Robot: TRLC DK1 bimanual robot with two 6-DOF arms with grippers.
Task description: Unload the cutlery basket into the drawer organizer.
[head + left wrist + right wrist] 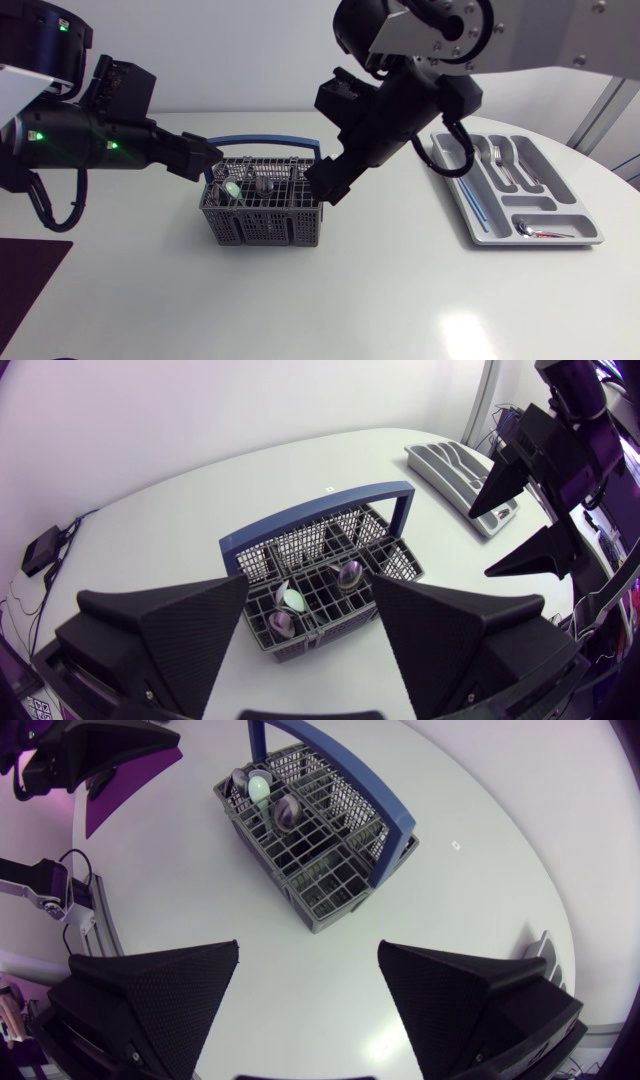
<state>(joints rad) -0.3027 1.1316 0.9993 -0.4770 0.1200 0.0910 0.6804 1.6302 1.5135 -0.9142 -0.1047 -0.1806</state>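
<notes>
Head view: basket [262,205] sits on the bench [330,300] left of frame centre. Grey plastic grid, blue hoop handle [265,142]. Spoons [232,190] stand in its left half, bowls up. Organizer [578,210] is at centre right, well apart from the basket, with forks [497,160], a blue-handled piece [475,200] and one spoon [545,232] already in it. Left gripper [205,160] is at the basket's left end and right gripper [325,185] at its right end. Can't tell from here if either touches it.

Left wrist view: left gripper [311,595] has its fingers spread wide with nothing between them. Basket [330,550] is just ahead and below. Looks like four spoon bowls [292,600] in the near cells, rest of the grid bare. Right gripper [480,545] hangs beyond the basket's far end, also released.

Right wrist view: right gripper [308,948] has its fingers wide apart and empty. Basket [320,830] is ahead of it, with the spoon bowls [260,788] in the far cells.

Handling, my read: the spoons are light, stiff, all but the pale green one polished metal, so slippery. Pinch at the neck just under the bowl, across the flat faces, and lift straight up. The basket is light plastic and likely to drag or tip if a spoon snags in the grid, so steady it by the rim or handle with the other arm.
</notes>
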